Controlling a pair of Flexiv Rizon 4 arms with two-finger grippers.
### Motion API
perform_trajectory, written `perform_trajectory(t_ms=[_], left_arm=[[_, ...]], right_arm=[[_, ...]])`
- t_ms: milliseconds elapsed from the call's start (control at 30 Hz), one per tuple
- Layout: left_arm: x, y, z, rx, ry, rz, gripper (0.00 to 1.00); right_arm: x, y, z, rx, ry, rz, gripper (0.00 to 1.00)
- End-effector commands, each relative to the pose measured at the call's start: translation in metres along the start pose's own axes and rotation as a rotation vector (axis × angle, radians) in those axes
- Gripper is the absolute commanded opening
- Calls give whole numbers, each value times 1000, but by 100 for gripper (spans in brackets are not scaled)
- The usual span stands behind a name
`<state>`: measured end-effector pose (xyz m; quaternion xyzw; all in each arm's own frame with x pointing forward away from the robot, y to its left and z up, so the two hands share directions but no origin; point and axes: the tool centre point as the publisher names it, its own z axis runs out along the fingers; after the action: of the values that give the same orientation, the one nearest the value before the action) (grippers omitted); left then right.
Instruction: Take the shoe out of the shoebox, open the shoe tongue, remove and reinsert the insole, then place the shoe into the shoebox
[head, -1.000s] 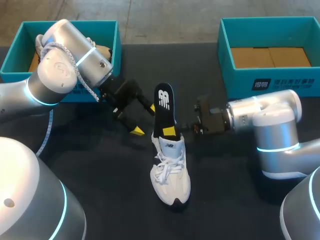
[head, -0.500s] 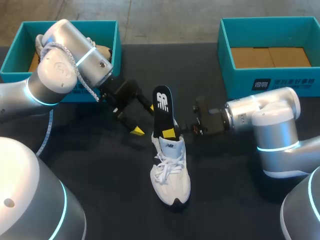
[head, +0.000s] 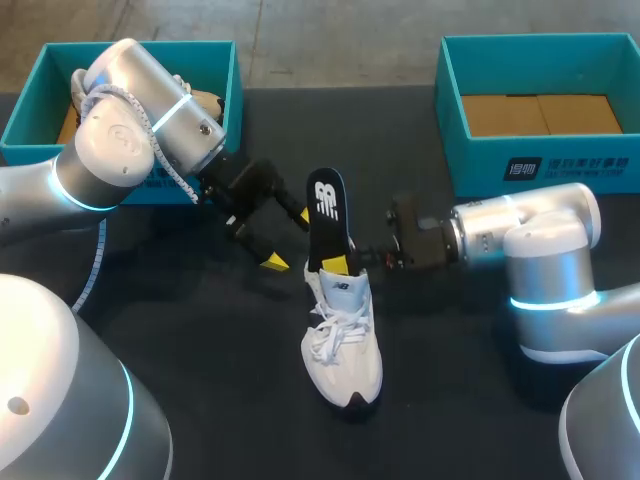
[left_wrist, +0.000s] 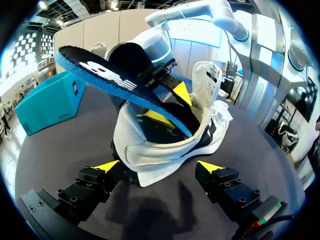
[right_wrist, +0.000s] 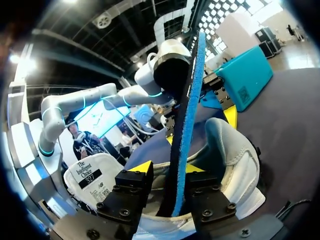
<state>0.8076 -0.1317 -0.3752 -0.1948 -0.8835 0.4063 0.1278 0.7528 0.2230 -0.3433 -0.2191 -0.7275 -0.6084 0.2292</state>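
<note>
The white shoe (head: 342, 340) lies in the middle of the black table (head: 200, 390), its long axis running near to far: toe at the near end, heel opening at the far end. Out of that opening rises the dark insole (head: 326, 215), tilted up and toward the far side, roughly in line with the shoe. Its lower end sits inside the heel and most of its length stands in the air.

The right gripper (head: 345, 262) comes in from the right, square across that axis. It is opening around the insole low down, just above the collar, one yellow tip on each side. The right wrist view shows the blue-edged insole edge-on between the two fingers.

Any sliding of the insole, out or back in, has to run along its own length, so I judge the right arm is the one placed to do it.

The left gripper (head: 288, 238) hangs just left of the heel with its fingers spread wide and holding nothing. In its own view the heel sits just ahead of and between the tips, and neither appears to touch it. The tongue (left_wrist: 207, 80) stands upright at the near edge of the mouth
</note>
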Motion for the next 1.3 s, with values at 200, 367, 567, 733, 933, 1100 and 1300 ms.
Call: perform_trajectory(t_ms=[200, 367, 567, 733, 933, 1100, 1300], left_arm=[[0, 0, 0, -2, 0, 0, 100], [0, 0, 0, -2, 0, 0, 100], [0, 0, 0, -2, 0, 0, 100], [0, 0, 0, -2, 0, 0, 100], [0, 0, 0, -2, 0, 0, 100], [0, 0, 0, -2, 0, 0, 100], [0, 0, 0, -2, 0, 0, 100]], right_arm=[[-4, 11, 6, -13, -2, -17, 35], [-4, 17, 7, -28, -4, -31, 35], [-4, 25, 5, -83, -12, -44, 35], [-7, 31, 5, -114, -20, -48, 36], [-9, 34, 3, -128, -24, -52, 33], [-8, 38, 4, -124, -23, -56, 24], [-8, 40, 2, -118, -27, -61, 0]])
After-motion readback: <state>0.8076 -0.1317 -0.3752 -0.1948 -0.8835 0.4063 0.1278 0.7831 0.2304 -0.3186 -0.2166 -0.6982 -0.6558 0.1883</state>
